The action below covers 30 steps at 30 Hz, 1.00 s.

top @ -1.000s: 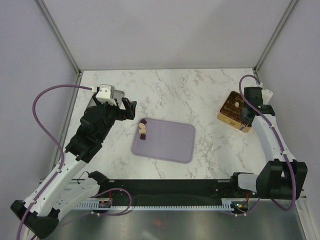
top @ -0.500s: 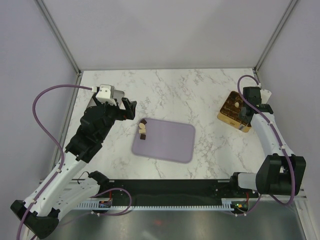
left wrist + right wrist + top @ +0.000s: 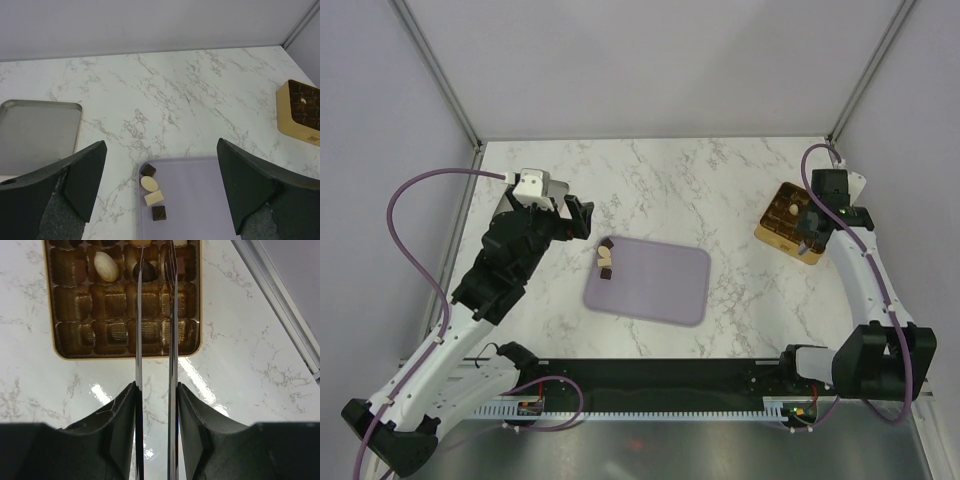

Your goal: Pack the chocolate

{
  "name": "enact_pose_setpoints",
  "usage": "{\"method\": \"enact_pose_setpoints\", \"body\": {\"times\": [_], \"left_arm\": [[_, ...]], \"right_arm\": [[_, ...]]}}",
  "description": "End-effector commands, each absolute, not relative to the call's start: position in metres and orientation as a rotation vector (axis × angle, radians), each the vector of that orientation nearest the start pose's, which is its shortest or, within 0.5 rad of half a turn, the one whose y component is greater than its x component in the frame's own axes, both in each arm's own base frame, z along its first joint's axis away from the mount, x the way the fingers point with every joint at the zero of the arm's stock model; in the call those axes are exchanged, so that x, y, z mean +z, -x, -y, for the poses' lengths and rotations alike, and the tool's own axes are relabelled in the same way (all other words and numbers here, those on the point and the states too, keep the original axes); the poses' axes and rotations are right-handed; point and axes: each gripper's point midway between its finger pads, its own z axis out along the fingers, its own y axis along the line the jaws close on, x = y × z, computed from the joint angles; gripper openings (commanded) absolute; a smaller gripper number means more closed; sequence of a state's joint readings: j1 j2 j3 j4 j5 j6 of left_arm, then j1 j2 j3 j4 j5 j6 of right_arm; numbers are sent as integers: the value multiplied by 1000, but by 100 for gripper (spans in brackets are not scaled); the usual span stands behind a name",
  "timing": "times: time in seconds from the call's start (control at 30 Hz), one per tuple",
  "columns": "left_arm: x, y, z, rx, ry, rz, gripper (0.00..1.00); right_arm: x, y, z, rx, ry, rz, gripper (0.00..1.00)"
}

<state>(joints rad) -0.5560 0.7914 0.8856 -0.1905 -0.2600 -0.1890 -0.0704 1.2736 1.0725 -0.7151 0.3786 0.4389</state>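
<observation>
Several chocolate pieces, dark brown and cream, lie in a row at the left end of the lilac tray; they also show in the top view. My left gripper is open and empty, above and behind them. My right gripper is shut on the metal tongs, whose two blades reach over the gold compartmented box. A cream oval piece and a dark piece sit in its far compartments, the dark one between the tong tips. The right gripper is over the box in the top view.
A grey metal tray lies on the marble table left of the lilac tray. The gold box stands near the right wall. The metal frame rail runs close to the box's right side.
My right wrist has shifted slightly over the gold box with the tongs. The left arm and the chocolates on the tray have not moved.
</observation>
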Motion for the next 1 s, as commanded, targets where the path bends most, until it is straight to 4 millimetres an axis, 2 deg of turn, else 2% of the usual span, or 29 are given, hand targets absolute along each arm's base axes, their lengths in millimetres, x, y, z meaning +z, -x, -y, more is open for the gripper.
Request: {"method": "enact_pose_setpoints", "body": {"times": [0.0,0.17,0.2,0.27,0.3,0.37,0.4,0.47,0.5,0.57,0.6,0.67,0.7,0.77,0.8,0.87,0.97], "left_arm": [[338,-288,130,-346,-73,-1633,100],[335,-291,128,-327,-69,-1641,100],[334,-292,126,-312,-66,-1643,100],[332,-294,124,-292,-60,-1647,100],[332,-295,121,-276,-53,-1645,100],[329,-296,119,-256,-50,-1652,100],[330,-297,116,-240,-46,-1650,100],[328,-298,114,-222,-41,-1655,100],[327,-299,113,-212,-39,-1655,100],[325,-300,112,-200,-37,-1660,100],[325,-300,110,-191,-33,-1660,100],[325,-300,109,-182,-32,-1659,100],[325,-301,108,-177,-30,-1659,100],[326,-301,108,-175,-28,-1656,100],[325,-301,107,-170,-28,-1659,100],[323,-302,107,-160,-29,-1662,100],[321,-303,105,-148,-25,-1667,100]], "right_arm": [[195,-318,56,-176,-704,-2226,44],[213,-317,34,-119,-598,-2205,43],[216,-317,18,-90,-533,-2211,43],[223,-314,4,-56,-485,-2196,43],[224,-312,-12,-25,-431,-2202,42],[224,-308,-32,12,-353,-2212,42],[223,-305,-53,50,-277,-2224,42],[221,-300,-74,96,-201,-2224,42],[219,-295,-95,137,-129,-2226,42],[213,-290,-114,170,-76,-2224,42],[209,-286,-131,196,-18,-2221,42],[207,-281,-152,236,38,-2211,42],[206,-271,-172,278,110,-2204,42],[201,-267,-195,313,179,-2185,42],[200,-259,-215,348,245,-2169,42],[191,-247,-238,349,348,-2160,42],[180,-240,-264,367,424,-2136,43]]}}
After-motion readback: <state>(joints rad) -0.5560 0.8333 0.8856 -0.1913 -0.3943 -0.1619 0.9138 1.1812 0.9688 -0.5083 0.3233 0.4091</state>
